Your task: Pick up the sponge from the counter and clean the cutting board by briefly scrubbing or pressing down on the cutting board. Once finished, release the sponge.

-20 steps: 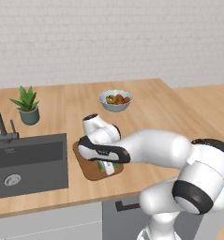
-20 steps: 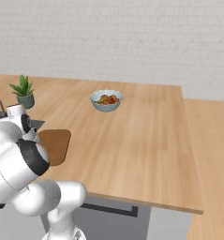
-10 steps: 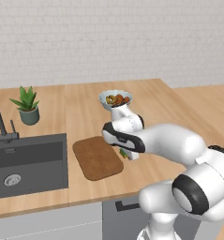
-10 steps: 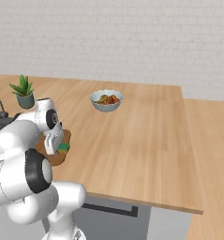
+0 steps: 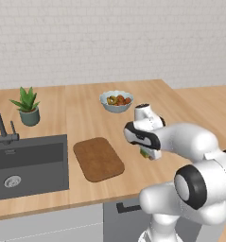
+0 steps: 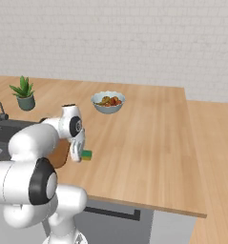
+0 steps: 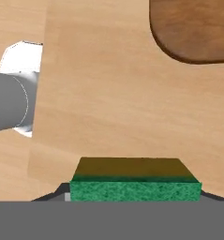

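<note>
at the bottom of the hand view the gripper (image 7: 134,199) is clenched on the sponge (image 7: 135,191), green face toward the lens, held over bare counter (image 7: 108,117). in the right base view the sponge (image 6: 87,155) sits at centre left, just right of the hand. the cutting board (image 5: 98,158) lies at lower centre-left of the left base view, clear of the sponge. the step looks like the final one: lower onto the counter and let go. farther back stands a bowl (image 5: 116,100).
</note>
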Tool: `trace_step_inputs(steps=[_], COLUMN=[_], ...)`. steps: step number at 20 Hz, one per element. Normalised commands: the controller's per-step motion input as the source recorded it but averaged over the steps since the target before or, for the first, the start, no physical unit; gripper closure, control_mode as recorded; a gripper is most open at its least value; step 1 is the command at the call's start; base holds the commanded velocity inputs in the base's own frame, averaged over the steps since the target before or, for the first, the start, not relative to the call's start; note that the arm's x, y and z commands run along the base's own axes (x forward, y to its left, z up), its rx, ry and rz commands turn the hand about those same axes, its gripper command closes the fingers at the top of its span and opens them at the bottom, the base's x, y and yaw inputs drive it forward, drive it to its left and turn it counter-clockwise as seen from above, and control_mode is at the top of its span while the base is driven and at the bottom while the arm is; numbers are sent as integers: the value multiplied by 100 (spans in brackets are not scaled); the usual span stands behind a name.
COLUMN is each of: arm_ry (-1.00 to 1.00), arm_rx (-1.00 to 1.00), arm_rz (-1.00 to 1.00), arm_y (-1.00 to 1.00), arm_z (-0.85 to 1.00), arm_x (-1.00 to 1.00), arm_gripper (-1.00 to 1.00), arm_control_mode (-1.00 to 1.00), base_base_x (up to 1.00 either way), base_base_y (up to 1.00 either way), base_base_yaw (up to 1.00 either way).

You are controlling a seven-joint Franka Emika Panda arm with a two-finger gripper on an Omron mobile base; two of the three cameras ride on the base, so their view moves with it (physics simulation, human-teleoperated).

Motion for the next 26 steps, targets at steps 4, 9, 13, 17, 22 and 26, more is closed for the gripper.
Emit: trace_step_inputs(steps=[4,9,13,17,22,26], arm_ry=[3,1,0,-3,-5,-15], arm_rx=[0,0,0,1,1,0], arm_rz=[0,0,0,0,0,0], arm_y=[-14,0,0,-1,-1,-17], arm_z=[-53,-46,-20,-6,8,63], arm_x=[6,29,3,0,-4,-21], arm_gripper=[100,-100,-100,-100,-100,-100], arm_control_mode=[-100,-100,-100,-100,-100,-100], base_base_x=[0,0,0,0,0,0], base_base_y=[0,0,0,0,0,0], base_base_yaw=[0,0,0,0,0,0])
